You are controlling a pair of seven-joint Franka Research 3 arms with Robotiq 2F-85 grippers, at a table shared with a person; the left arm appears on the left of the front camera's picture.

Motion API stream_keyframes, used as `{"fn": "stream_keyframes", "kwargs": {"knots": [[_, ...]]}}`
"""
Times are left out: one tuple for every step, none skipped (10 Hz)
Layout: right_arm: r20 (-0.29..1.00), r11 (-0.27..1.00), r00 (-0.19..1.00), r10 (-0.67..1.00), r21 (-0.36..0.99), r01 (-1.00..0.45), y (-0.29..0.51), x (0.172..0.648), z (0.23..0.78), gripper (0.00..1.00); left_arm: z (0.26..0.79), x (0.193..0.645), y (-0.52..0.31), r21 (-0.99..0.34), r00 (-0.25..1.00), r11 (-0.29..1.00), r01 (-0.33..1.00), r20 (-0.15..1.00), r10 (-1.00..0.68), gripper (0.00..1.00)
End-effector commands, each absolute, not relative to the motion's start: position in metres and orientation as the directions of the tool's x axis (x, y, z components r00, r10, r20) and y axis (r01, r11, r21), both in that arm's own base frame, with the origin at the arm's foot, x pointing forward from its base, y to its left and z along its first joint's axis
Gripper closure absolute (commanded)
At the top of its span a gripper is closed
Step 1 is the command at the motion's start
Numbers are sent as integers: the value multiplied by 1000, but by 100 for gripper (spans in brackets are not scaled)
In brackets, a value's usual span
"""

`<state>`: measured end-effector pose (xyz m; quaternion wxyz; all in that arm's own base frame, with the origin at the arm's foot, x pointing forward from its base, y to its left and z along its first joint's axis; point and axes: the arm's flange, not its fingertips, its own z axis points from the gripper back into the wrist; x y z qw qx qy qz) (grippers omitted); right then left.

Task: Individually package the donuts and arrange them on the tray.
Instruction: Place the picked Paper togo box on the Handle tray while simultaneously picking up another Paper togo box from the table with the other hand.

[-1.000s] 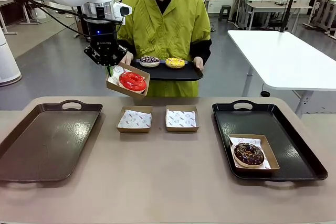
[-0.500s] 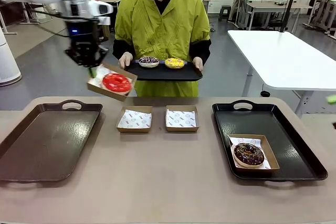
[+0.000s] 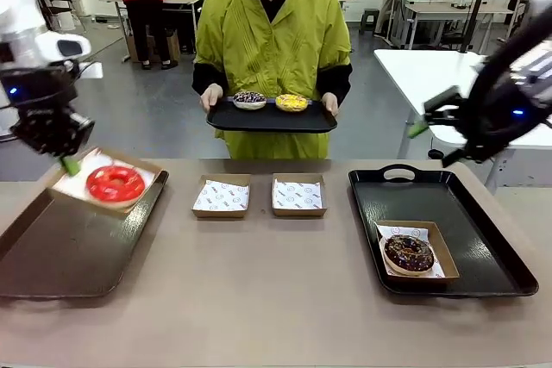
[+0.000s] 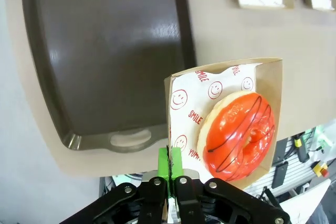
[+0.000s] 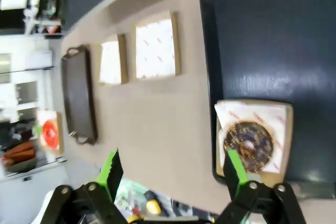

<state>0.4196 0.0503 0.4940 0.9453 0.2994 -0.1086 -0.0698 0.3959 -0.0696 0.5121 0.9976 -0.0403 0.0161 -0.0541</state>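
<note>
red glazed ring donut [image 3: 116,184] sits in a shallow brown cardboard box [image 3: 86,202] lined with smiley-print paper. the left gripper [image 3: 69,164] is clamped tight on one thin rim of the box and holds it tilted above the far corner of the empty dark brown plastic tray [image 3: 69,256].

to do this step well, level the box, carry it well inside the tray's lip, and let go only once its base lies flat. a one-edge pinch may let it sag and the donut slide.

the right gripper [image 3: 431,140] hangs wide open and empty, near the black tray [image 3: 483,239] that holds the boxed chocolate sprinkled donut [image 3: 409,252].
</note>
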Motion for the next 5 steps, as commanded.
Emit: {"fn": "stream_keyframes", "kwargs": {"knots": [[187,879,962,-201,467,92,74,450,481,0,504,384,-51,-56,994,993,100,-37,-102,99],[219,907,959,-182,414,78,90,457,469,0,494,378,-43,-33,995,995,94,-39,-95,99],[228,916,957,-178,394,76,100,460,464,0,491,380,-35,-18,995,996,88,-47,-89,99],[208,906,963,-172,417,71,102,458,461,0,488,383,-30,2,995,996,86,-55,-86,99],[228,900,961,-155,433,42,98,453,467,0,488,387,-35,9,995,995,94,-28,-94,99]]}}
